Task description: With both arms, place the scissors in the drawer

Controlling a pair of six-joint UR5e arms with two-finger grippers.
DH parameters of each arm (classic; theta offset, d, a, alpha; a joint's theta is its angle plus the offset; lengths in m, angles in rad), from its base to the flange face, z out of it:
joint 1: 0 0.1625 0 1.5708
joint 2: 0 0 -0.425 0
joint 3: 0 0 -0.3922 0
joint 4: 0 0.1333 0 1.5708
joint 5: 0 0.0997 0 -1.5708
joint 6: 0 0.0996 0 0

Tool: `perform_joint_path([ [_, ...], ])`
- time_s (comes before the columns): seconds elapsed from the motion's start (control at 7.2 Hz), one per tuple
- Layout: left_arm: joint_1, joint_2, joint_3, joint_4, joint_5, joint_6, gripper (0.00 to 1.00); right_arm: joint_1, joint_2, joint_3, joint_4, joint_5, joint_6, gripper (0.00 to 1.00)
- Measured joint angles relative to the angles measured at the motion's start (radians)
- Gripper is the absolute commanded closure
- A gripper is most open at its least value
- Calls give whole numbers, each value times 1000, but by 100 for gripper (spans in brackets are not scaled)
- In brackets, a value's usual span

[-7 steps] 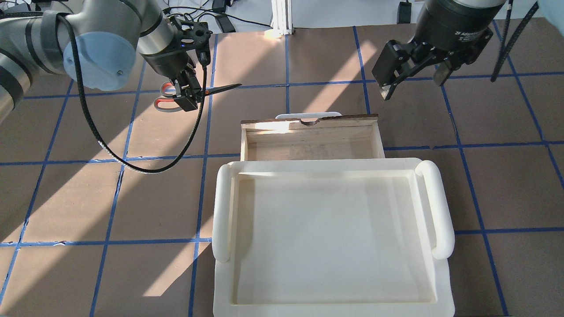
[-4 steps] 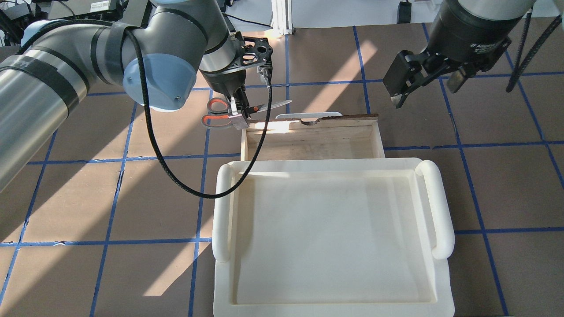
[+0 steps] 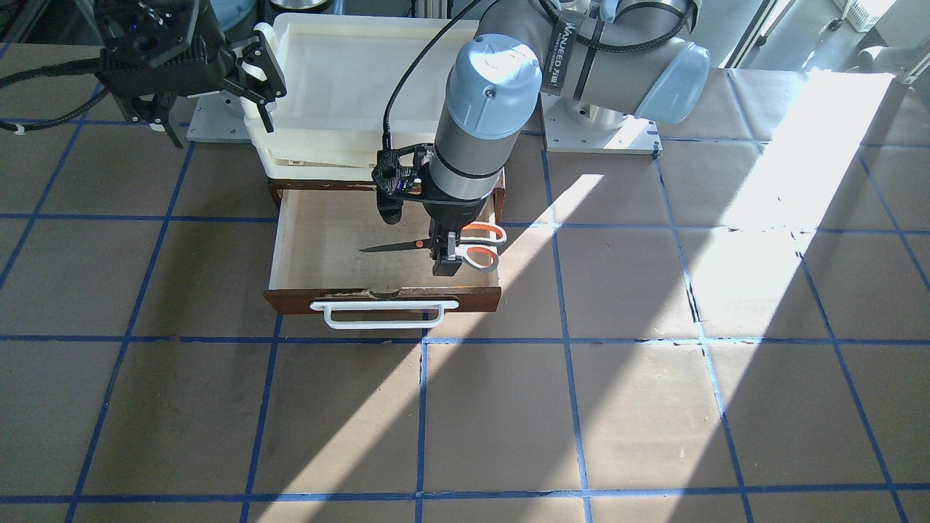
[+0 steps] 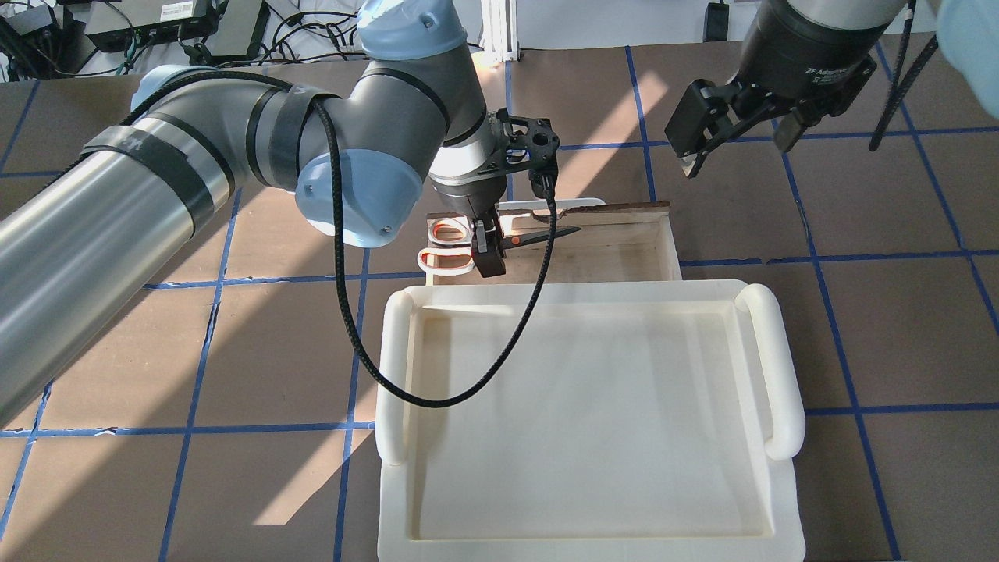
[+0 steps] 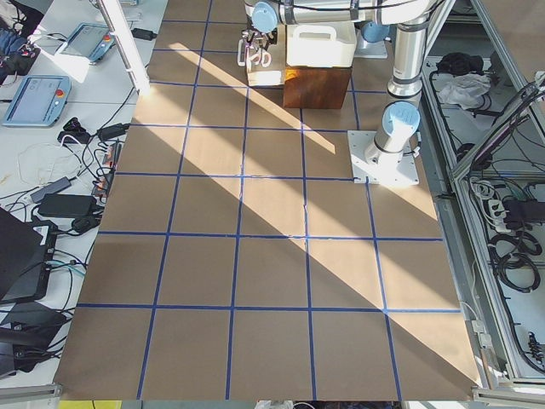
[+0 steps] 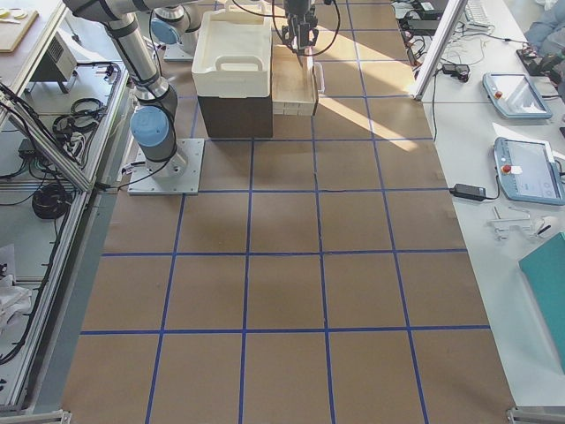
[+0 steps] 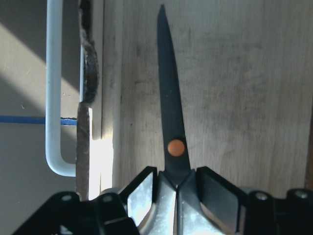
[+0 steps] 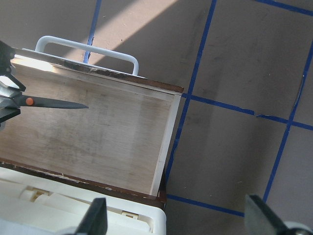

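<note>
The scissors (image 4: 449,246), with grey handles lined orange, are gripped near the orange pivot by my left gripper (image 4: 488,254), which is shut on them. The slim blades (image 7: 168,112) point across the open drawer's pale interior (image 4: 616,250). The handles hang over the drawer's left wall. The front view shows the scissors (image 3: 483,247) inside the drawer outline (image 3: 290,240), just behind its front and white bar handle (image 3: 378,317). My right gripper (image 4: 737,140) is open and empty, above the table beyond the drawer's right corner. Its wrist view shows the blades (image 8: 54,103) over the drawer (image 8: 112,142).
A large cream plastic tray (image 4: 577,290) sits on top of the cabinet, right behind the open drawer, and it also shows in the front view (image 3: 327,138). The brown table (image 4: 156,351) carries a blue tape grid. The left arm's black cable (image 4: 437,402) loops over the tray.
My left arm has swung right with the scissors, from over the table left of the drawer to over the drawer's left end. My right gripper has stayed open, nearly in place.
</note>
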Motion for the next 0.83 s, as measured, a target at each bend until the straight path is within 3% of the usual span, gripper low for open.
perform_joint_path([
  [0.42, -31, -10, -18, 5, -7, -25, 100, -1, 1, 5, -10, -8, 2, 0],
  [0.56, -38, -13, -18, 8, -8, -33, 93, -3, 1, 5, -12, -4, 11, 0],
  [0.83, -45, -17, -21, 11, -9, -40, 51, -3, -1, 5, -14, 2, 87, 0],
])
